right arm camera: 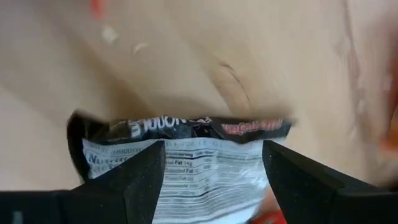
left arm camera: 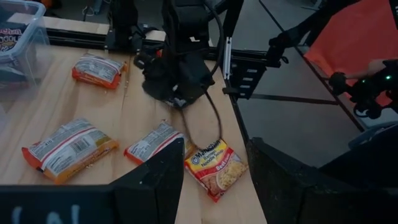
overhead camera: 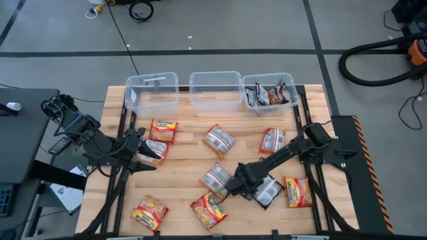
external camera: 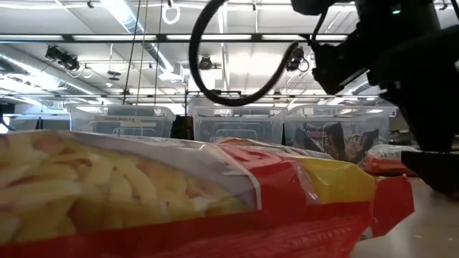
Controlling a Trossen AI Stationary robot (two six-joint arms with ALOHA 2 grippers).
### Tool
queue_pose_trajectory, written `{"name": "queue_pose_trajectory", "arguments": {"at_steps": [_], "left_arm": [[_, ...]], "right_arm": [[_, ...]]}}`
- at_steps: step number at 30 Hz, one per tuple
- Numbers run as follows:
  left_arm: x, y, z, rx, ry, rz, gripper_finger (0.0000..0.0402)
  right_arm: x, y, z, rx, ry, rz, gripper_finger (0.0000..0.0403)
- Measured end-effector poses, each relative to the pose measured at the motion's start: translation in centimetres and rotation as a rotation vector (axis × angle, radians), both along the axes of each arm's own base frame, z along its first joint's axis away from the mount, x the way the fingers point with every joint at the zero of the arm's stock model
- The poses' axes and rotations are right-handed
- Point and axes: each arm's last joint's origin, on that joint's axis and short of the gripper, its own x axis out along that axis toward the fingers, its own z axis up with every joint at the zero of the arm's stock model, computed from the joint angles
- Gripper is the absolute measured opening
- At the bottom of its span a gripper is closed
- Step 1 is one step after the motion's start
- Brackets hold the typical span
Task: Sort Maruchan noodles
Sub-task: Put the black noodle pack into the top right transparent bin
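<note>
Wooden table [overhead camera: 183, 200] under bright shop lights, three clear bins along the far edge. Left of the middle bin [overhead camera: 215, 90], left gripper [overhead camera: 141, 155] parked near an orange-yellow packet [overhead camera: 163, 131], fingers spread, holding nothing. Nearer than that bin, loose Maruchan noodles [overhead camera: 219, 140] scattered about. Right of it, black-and-silver packets [overhead camera: 268, 95] already binned. Right gripper [overhead camera: 235, 187] low over a dark packet [right arm camera: 186, 155], fingers parted astride it, not yet clamped. Risk, likely: crinkly plastic slipping, or a neighbouring packet pinched too.

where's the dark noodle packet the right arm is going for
In the high view the dark packet lies on the table's right front, between a red-and-silver packet and an orange packet, with the right gripper at its left end, jaws open astride it.
</note>
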Motion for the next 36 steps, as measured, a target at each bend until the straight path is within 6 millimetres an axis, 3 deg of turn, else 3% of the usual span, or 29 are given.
{"name": "queue_pose_trajectory", "arguments": {"at_steps": [5, 10, 18, 23, 27, 32, 34, 36], "left_arm": [[-0.1, 0.1, 0.1, 0.003, -0.005, -0.017, 0.0180], [-0.1, 0.1, 0.1, 0.031, -0.011, -0.028, 0.0180], [-0.1, 0.1, 0.1, 0.044, -0.014, -0.033, 0.0180], [-0.1, 0.1, 0.1, 0.043, -0.014, -0.033, 0.0180], [-0.1, 0.1, 0.1, 0.045, -0.014, -0.034, 0.0180], [-0.2, 0.1, 0.0, 0.048, -0.008, -0.034, 0.0180], [-0.3, 0.2, 0.1, 0.043, -0.013, -0.033, 0.0180], [-0.6, 0.4, 0.2, 0.034, -0.021, -0.031, 0.0180]], "right_arm": [[0.9, 0.6, 0.3, -0.061, -0.095, -0.583, 0.0269], [0.6, 0.9, -0.1, -0.179, -0.097, -0.843, 0.0267], [0.6, 1.4, -3.1, -0.199, 0.079, -0.870, 0.0267], [0.6, 1.4, -3.6, -0.195, 0.110, -0.848, 0.0251], [0.4, 1.3, -3.3, -0.197, 0.112, -0.849, 0.0196], [0.3, 1.2, -2.5, -0.184, 0.079, -0.812, 0.0087], [0.3, 1.1, -1.8, -0.178, 0.035, -0.784, 0.0037], [0.3, 0.9, -0.3, -0.180, -0.041, -0.747, 0.0011]]}}
